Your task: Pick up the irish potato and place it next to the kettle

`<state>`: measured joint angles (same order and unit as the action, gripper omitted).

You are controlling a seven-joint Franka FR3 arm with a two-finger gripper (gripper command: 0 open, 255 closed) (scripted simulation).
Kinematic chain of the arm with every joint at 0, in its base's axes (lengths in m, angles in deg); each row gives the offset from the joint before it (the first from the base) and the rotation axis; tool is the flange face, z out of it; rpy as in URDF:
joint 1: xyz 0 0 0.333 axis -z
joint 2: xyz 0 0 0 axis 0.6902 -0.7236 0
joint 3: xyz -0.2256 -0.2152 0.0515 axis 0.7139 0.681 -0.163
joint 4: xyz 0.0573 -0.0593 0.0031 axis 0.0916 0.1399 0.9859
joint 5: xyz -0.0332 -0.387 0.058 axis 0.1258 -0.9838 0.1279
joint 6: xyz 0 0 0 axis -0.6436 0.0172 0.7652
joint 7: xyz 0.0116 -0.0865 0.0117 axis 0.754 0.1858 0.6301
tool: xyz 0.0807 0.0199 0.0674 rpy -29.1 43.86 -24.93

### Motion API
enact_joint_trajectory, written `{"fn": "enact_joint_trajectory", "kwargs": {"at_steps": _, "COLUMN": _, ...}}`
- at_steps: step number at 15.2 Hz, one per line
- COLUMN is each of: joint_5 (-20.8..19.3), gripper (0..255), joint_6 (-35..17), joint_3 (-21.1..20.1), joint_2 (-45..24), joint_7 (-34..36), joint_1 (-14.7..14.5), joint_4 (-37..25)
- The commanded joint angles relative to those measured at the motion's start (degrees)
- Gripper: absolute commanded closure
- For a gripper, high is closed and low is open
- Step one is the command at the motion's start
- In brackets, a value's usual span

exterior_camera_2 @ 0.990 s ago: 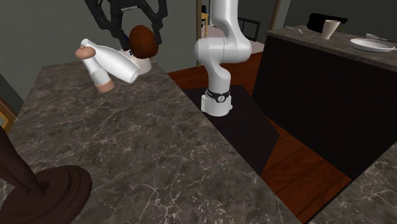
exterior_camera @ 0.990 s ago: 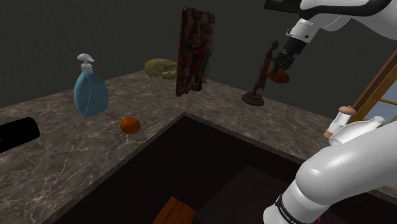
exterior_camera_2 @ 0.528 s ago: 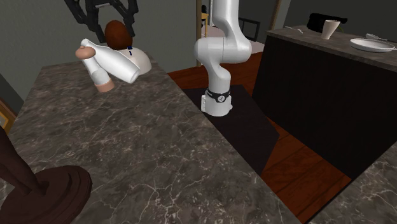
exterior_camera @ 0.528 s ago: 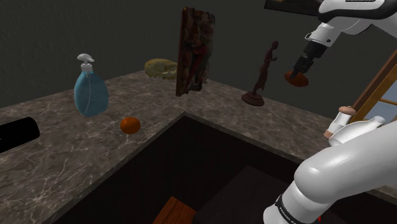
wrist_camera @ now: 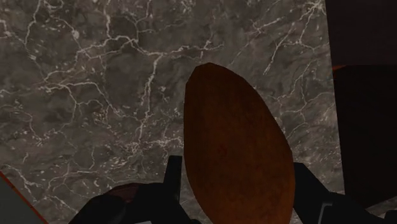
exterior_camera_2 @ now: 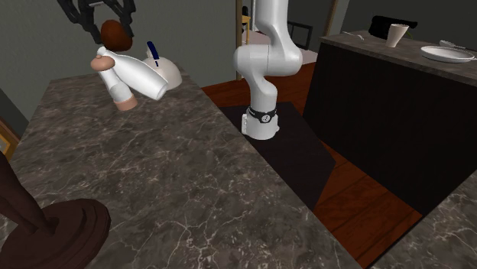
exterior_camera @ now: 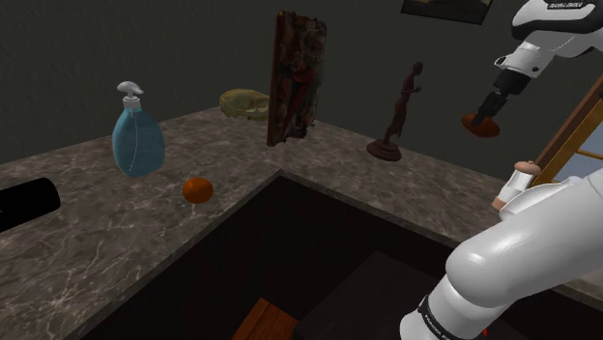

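A reddish-brown oval potato (wrist_camera: 238,153) is clasped between my black fingers (wrist_camera: 170,186), high above the dark marble counter (wrist_camera: 95,95). In the shoulder view my gripper (exterior_camera: 483,116) hangs at the upper right with the potato (exterior_camera: 480,124) at its tip, right of the dark figurine (exterior_camera: 396,116). Below it a white vessel with a tan knob (exterior_camera: 515,188), beside the blue-handled kettle, sits by the counter's right end. In the second exterior view the gripper (exterior_camera_2: 112,27) and potato (exterior_camera_2: 113,33) hover just above that vessel (exterior_camera_2: 136,78).
On the counter stand a blue soap dispenser (exterior_camera: 138,140), an orange (exterior_camera: 197,189), a yellowish bowl (exterior_camera: 244,102), a tall brown carved panel (exterior_camera: 295,77) and a black cylinder (exterior_camera: 24,203). A wooden window frame (exterior_camera: 570,126) rises right of the gripper. The counter wraps round a dark gap (exterior_camera: 319,261).
My gripper has carried the potato from beside the figurine toward the shoulder view's right, over the white vessel. Its hold on the potato is unchanged.
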<state>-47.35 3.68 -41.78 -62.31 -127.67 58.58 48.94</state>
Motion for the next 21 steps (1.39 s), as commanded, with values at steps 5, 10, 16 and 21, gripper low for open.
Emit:
{"fn": "enact_joint_trajectory", "kwargs": {"at_steps": 5, "joint_5": 4.06, "gripper": 255, "joint_6": 2.89, "joint_3": 11.43, "joint_2": -8.8, "joint_7": -12.71, "joint_1": 0.33, "joint_4": -8.25}}
{"fn": "enact_joint_trajectory", "kwargs": {"at_steps": 10, "joint_5": 16.5, "gripper": 255, "joint_6": 7.46, "joint_3": 22.41, "joint_2": -25.11, "joint_7": -28.61, "joint_1": 5.93, "joint_4": -17.8}}
{"fn": "enact_joint_trajectory", "kwargs": {"at_steps": 16, "joint_5": 30.81, "gripper": 255, "joint_6": 16.41, "joint_3": 18.65, "joint_2": -43.1, "joint_7": -41.91, "joint_1": 29.68, "joint_4": -34.49}}
{"fn": "enact_joint_trajectory", "kwargs": {"at_steps": 21, "joint_5": 41.63, "gripper": 255, "joint_6": 26.36, "joint_3": 11.1, "joint_2": -56.53, "joint_7": -44.22, "joint_1": 53.42, "joint_4": -58.86}}
